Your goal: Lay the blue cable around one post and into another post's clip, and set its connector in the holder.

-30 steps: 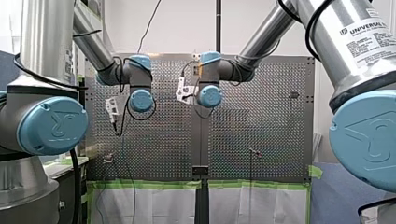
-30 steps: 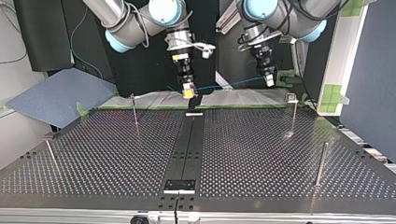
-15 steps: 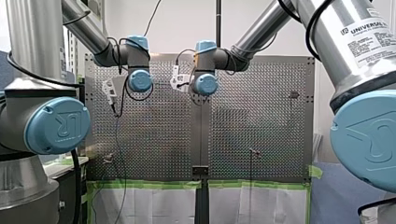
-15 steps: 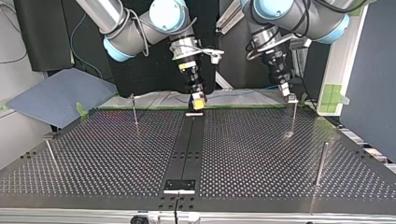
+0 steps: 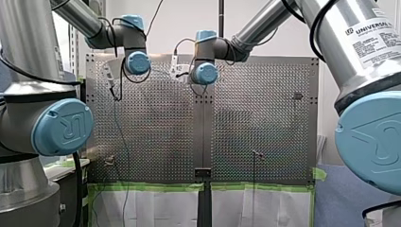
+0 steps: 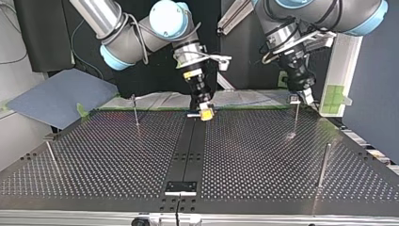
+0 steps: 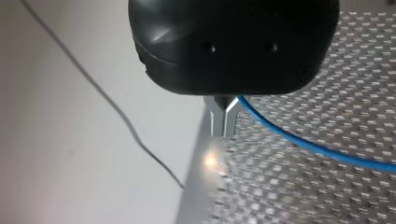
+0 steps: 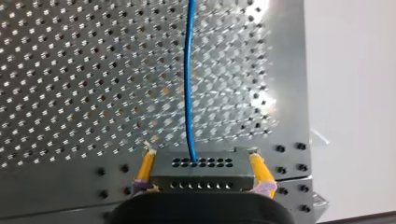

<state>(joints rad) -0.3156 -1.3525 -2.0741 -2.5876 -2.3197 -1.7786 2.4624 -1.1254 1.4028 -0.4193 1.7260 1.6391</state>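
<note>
My right gripper [image 8: 201, 159] clamps the grey perforated connector block [image 8: 201, 173]; my left gripper [image 7: 225, 130] pinches the thin blue cable [image 7: 303, 145]. I'd keep it taut nearing the clip-topped metal post [image 6: 295, 117].

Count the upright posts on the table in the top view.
4. By the top view: far-left post, far-right post, near-right post, near-left post. Others may be hidden behind the arms.
</note>
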